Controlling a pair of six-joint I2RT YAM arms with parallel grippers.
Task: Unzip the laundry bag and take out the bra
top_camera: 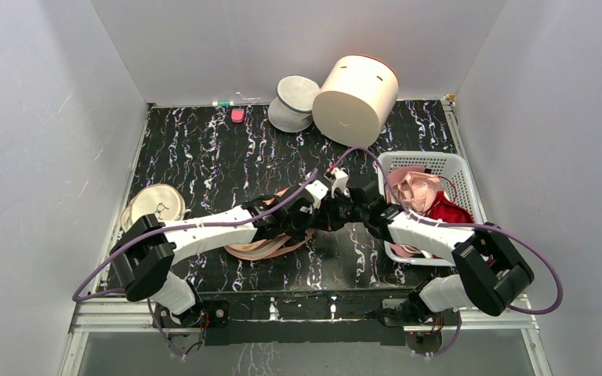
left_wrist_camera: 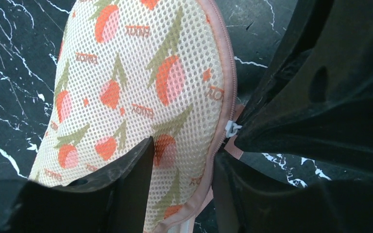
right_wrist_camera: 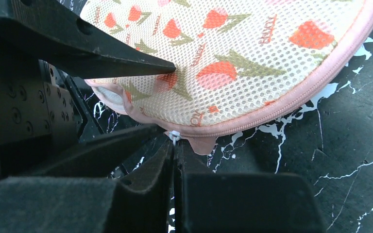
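Observation:
The laundry bag [left_wrist_camera: 141, 77], peach mesh with a red-and-green print and pink zip edging, lies flat on the black marbled table, mostly under my left arm in the top view [top_camera: 262, 247]. My left gripper [left_wrist_camera: 184, 150] is closing on the bag's end, one finger on top and one beneath. My right gripper [right_wrist_camera: 175, 145] is shut on the small white zip pull [right_wrist_camera: 175, 136] at the bag's edge, right beside the left fingers. The two grippers meet at mid-table, the left gripper [top_camera: 311, 219] close to the right gripper [top_camera: 337, 215]. The zip looks closed on one side of the pull and open on the other. No bra shows at the bag.
A white slotted basket [top_camera: 455, 166] at the right holds shiny salmon-pink cloth [top_camera: 419, 192] and a dark red garment [top_camera: 448, 213]. A big cream cylinder [top_camera: 357, 98], a grey-white mesh pouch [top_camera: 294, 102] and a small pink object [top_camera: 237, 115] stand at the back. A round beige item [top_camera: 155, 205] lies at the left edge.

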